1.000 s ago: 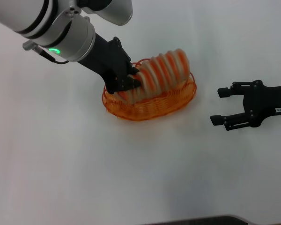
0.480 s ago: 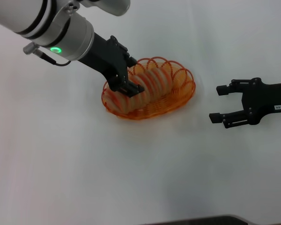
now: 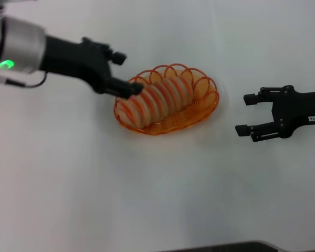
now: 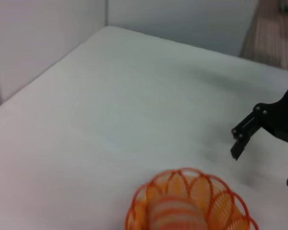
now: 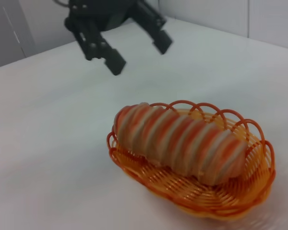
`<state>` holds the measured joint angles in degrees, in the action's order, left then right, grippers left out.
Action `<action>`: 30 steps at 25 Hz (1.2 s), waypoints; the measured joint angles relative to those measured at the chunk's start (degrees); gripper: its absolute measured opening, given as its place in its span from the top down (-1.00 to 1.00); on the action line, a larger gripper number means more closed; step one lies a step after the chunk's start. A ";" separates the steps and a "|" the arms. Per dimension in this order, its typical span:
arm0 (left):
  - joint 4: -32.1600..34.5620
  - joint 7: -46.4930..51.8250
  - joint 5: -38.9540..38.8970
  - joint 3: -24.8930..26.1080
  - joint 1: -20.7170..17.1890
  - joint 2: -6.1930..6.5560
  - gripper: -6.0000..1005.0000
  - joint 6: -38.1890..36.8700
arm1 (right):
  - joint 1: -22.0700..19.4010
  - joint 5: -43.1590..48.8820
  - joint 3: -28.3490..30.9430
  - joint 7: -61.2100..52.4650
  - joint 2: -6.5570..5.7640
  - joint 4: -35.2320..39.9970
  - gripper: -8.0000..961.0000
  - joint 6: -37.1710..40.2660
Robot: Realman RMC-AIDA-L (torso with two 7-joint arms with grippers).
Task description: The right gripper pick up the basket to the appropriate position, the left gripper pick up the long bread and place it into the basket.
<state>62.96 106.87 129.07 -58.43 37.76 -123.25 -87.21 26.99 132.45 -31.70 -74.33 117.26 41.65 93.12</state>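
We are working over a plain white table, the largest item here, and it is bearing everything else. Next in size, our left arm is reaching in from the left side, carrying the left gripper, which is hanging just beside the near-left end of the basket with its fingers spread apart and nothing between them; the right wrist view is showing the same gripper well above the table and clear of the loaf. Then the basket, an oval of orange wire with a looped rim, is sitting flat on the table between our two arms, where we judge both can reach it. Inside it the long bread is lying lengthwise along the basket's long axis, resting on the woven floor with its ends near the rim loops, which is keeping it from rolling out. Our right gripper is waiting well apart from the basket on the right, fingers parted and empty, pointing toward it. We are judging the placement as done, with both grippers free of the goods.
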 joint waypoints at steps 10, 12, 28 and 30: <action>-13.19 -9.35 -2.42 12.85 -6.51 3.53 -0.71 -4.74 | -0.04 -0.19 0.41 0.71 -0.10 0.01 -0.91 -0.31; -15.12 -11.44 -2.96 14.52 -8.01 3.76 -0.71 -4.98 | 0.00 -0.28 0.46 0.77 -0.09 0.01 -0.91 -0.59; -21.27 -17.62 -3.01 17.81 -10.81 3.86 -0.71 -6.78 | -0.46 -0.35 0.57 1.39 0.43 0.00 -0.91 -1.60; -21.29 -17.63 -2.97 17.87 -11.14 4.06 -0.71 -6.71 | -0.54 -0.40 0.57 1.37 0.43 0.01 -0.91 -1.56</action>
<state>41.67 89.24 126.10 -40.56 26.62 -119.19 -93.92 26.45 132.05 -31.12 -72.96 117.68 41.66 91.56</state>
